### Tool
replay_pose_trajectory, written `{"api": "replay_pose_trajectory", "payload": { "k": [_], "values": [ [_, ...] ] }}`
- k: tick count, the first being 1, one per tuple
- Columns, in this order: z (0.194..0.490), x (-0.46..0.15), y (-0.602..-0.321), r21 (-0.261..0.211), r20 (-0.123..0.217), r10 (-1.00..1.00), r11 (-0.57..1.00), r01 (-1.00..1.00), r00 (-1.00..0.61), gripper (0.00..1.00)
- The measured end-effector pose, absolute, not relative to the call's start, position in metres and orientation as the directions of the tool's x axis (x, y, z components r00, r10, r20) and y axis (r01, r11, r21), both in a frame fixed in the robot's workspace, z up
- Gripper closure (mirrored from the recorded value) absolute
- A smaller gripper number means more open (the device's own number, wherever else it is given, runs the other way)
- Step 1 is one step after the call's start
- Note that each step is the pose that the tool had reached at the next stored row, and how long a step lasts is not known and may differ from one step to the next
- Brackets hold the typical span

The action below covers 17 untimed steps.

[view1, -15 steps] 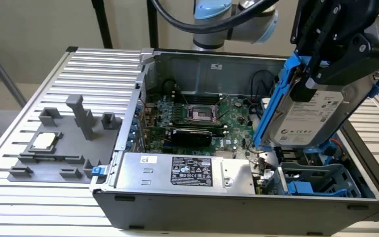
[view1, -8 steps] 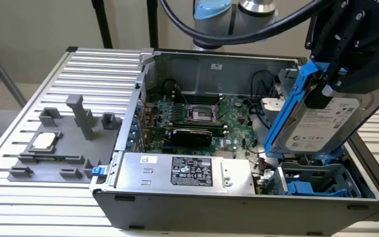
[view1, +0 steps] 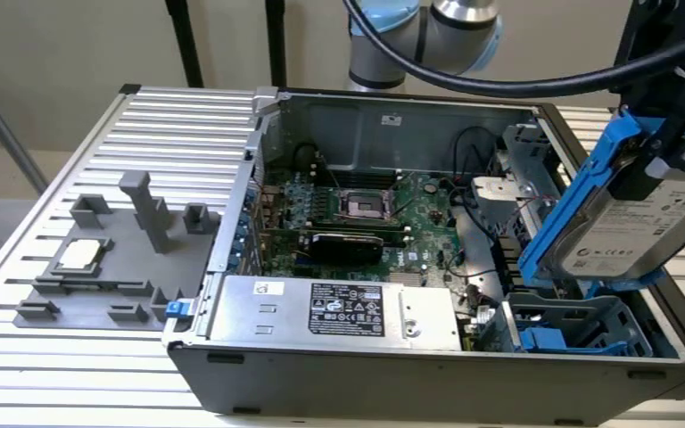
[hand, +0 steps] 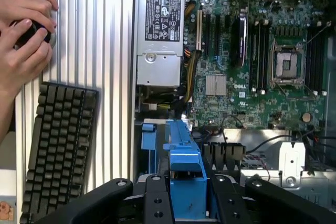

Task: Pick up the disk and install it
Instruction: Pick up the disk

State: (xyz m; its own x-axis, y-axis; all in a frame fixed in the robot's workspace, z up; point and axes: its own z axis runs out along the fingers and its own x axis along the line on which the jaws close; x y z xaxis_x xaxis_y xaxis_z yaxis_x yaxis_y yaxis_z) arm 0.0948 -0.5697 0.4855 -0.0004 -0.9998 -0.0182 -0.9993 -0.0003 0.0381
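Blue rails hug the disk (view1: 640, 223), and the disk hangs in the air, not touching anything below it. The black pincer (view1: 664, 147) has hold of it: its fingers are partly closed and press on the blue rails from both sides. The disk stands on its edge and leans a little, with its white label in view. It is over the computer case (view1: 438, 379), at the corner on the exterior view's right, just above a blue bay (view1: 581, 332) inside the case.

In the wrist view the pincer (hand: 186, 200) shows as two black fingers with the disk's blue rail (hand: 184, 156) between them.

The case lies open on a silver bench (view1: 176, 125) made of slats. Inside it are a green board (view1: 373, 205) and a silver box (view1: 342, 308) along the near edge. Near the bench's edge on the exterior view's left sits a grey holder (view1: 140, 223) with a small square chip (view1: 81, 256) on it.

A person's hands (hand: 18, 56) rest on the bench beside a black keyboard (hand: 58, 145), wrapped round something small and black.
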Motion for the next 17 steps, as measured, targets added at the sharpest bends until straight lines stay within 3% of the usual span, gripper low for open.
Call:
{"api": "replay_pose_trajectory", "payload": {
  "k": [17],
  "values": [
    [0.482, 0.1091, -0.5697, 0.038, -0.018, -1.0, 0.0, -0.999, -0.001, 0.67]
  ]
}}
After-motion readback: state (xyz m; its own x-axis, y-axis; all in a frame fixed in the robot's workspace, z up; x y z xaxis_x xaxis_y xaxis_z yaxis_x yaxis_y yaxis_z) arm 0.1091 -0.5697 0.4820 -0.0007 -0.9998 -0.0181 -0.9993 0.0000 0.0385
